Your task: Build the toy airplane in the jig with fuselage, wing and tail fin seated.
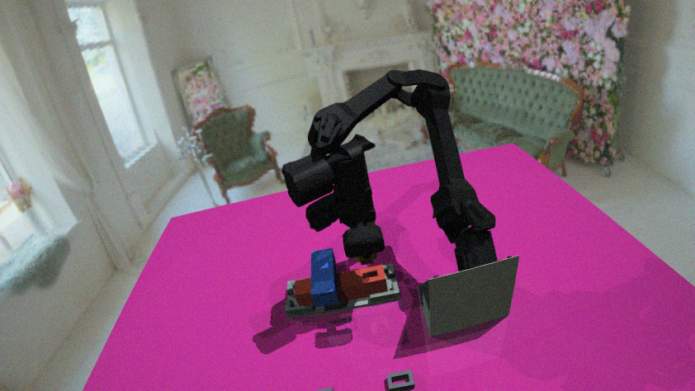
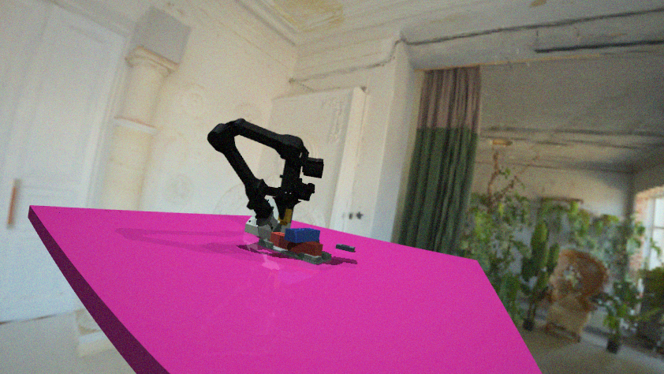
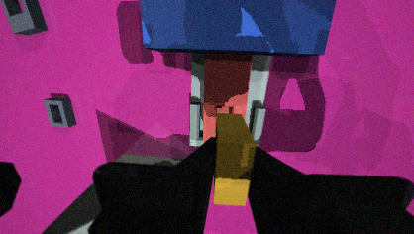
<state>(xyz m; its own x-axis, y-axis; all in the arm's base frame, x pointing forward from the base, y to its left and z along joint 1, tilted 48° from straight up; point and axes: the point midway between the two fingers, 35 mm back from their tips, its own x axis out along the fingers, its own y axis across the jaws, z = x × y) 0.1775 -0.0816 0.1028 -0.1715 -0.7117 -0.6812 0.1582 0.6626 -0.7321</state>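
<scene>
The red fuselage (image 1: 352, 286) (image 2: 307, 248) (image 3: 225, 81) lies in the grey cradle (image 1: 384, 296) (image 3: 258, 84) and looks flat. The blue wing (image 1: 323, 276) (image 2: 303, 235) (image 3: 223, 27) lies across the top of the fuselage; its tab is hidden. My gripper (image 1: 364, 253) (image 2: 286, 210) (image 3: 227, 143) is shut on the yellow tail fin (image 1: 366, 260) (image 2: 285, 216) (image 3: 233, 141) and holds it upright. The fin's lower end is a little above the fuselage's tail end, close to the tail socket. The fin partly covers that socket in the wrist view; whether they line up is unclear.
A grey upright panel (image 1: 471, 297) stands beside the arm's base, just beyond the cradle's tail end. A small grey rectangular holder (image 1: 401, 387) (image 3: 68, 118) lies off to one side of the cradle, with a larger one (image 3: 29, 24) near it. The wing stands close to the gripper.
</scene>
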